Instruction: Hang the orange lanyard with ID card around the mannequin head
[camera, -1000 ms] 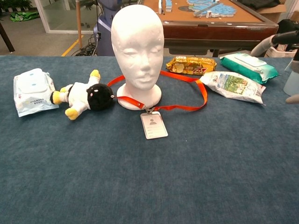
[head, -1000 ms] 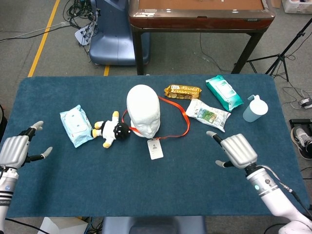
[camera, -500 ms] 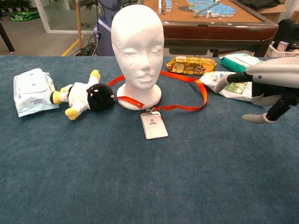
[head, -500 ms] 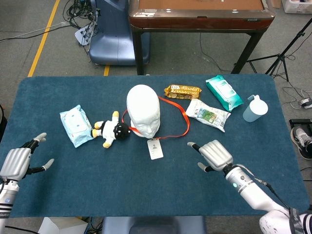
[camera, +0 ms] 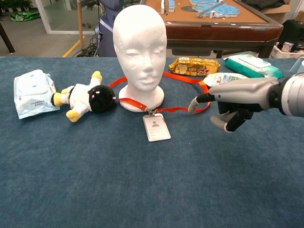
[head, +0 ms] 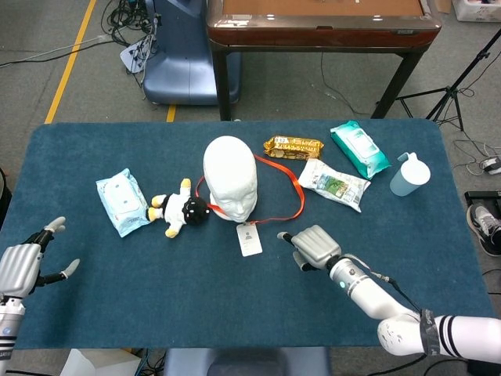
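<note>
Barely started tbh: the orange lanyard (head: pixel 288 178) lies flat on the table, looped round the mannequin head (head: pixel 230 178) base, ID card (head: pixel 250 239) in front, my right hand (head: pixel 311 247) open and empty just near it, left hand (head: pixel 22 266) open too, far left.

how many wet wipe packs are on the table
2: a light blue wipe pack at the left beside the plush toy, and a green wipe pack at the far right near the cup.
</note>
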You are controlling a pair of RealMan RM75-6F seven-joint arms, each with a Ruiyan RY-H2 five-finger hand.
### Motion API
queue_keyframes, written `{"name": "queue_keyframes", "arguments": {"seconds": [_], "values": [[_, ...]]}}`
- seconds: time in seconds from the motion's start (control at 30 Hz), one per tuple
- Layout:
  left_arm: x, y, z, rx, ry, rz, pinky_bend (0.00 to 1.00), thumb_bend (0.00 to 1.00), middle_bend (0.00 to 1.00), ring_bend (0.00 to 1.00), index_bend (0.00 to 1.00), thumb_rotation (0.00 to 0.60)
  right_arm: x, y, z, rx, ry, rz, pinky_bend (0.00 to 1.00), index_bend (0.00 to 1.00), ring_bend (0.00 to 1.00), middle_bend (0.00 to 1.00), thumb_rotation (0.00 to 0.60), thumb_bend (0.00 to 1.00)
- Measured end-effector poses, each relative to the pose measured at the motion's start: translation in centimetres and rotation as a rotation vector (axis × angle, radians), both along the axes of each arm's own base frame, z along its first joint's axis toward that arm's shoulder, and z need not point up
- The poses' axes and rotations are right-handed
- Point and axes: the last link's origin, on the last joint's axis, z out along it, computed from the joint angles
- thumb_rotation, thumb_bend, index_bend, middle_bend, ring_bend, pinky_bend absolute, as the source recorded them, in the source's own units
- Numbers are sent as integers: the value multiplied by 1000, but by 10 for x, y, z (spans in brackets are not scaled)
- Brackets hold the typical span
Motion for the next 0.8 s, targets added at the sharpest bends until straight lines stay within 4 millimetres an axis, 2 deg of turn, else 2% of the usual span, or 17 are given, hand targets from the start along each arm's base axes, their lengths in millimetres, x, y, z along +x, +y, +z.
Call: {"name": "queue_keyframes", "arguments": {"seconds": [0.47,0.8], "values": [[-1,-4,1,3,-10,-1,500,222,251,305,98,418,26,-28,-47,21,34,-66,1000,184,1000,1000,590,702],[2,-5,1,2,-14,-12,506,222,251,306,104,439,39,-40,-64,-1,51,-77,1000,184,1000,1000,592,705]]}}
